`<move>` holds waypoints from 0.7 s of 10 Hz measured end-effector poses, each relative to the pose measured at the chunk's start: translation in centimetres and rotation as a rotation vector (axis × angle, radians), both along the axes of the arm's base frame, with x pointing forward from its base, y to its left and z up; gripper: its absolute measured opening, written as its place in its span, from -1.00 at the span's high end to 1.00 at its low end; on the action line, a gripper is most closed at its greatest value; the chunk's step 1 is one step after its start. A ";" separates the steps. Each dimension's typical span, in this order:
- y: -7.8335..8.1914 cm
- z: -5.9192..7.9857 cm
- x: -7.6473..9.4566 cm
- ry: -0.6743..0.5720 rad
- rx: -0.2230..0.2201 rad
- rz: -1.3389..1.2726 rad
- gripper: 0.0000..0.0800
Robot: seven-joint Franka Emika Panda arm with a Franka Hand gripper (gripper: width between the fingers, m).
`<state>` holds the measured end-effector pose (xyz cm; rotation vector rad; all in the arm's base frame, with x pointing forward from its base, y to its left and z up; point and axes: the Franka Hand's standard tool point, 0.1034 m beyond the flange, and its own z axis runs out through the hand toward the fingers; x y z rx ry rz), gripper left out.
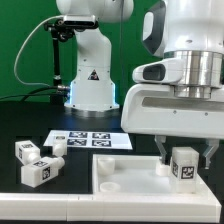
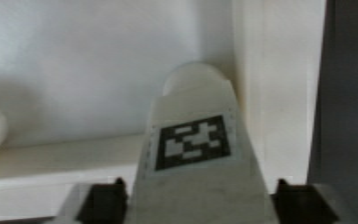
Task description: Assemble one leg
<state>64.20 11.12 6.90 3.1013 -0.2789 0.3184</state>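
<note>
- The gripper hangs over the right end of the panel, its two fingers closing around the upright leg there.
- The wrist view shows the grasp about to close: the leg stands between the two dark finger pads, its tag facing the camera and its rounded end pointing away toward the white panel.
- In the exterior view the leg is upright at the right near corner of the panel; whether its lower end already touches the panel cannot be told.
- Three more legs lie loose on the black desk at the exterior view's left: one far, one near, and one beside them.
- The marker board lies flat on the desk beyond the panel, near the arm's base.
- Judged from this, the step in hand is gripping the leg at its corner of the panel, to turn it in.
- The next move likely calls for closing the fingers on the leg, keeping the leg upright, then turning it in; a tilt could make it jam against the raised rim.
</note>
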 end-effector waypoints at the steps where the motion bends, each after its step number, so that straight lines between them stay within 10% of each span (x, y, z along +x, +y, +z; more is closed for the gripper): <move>1: 0.0 0.0 0.0 -0.002 0.020 -0.094 0.29; 7: -0.2 -0.2 0.3 -0.037 0.097 -0.513 0.29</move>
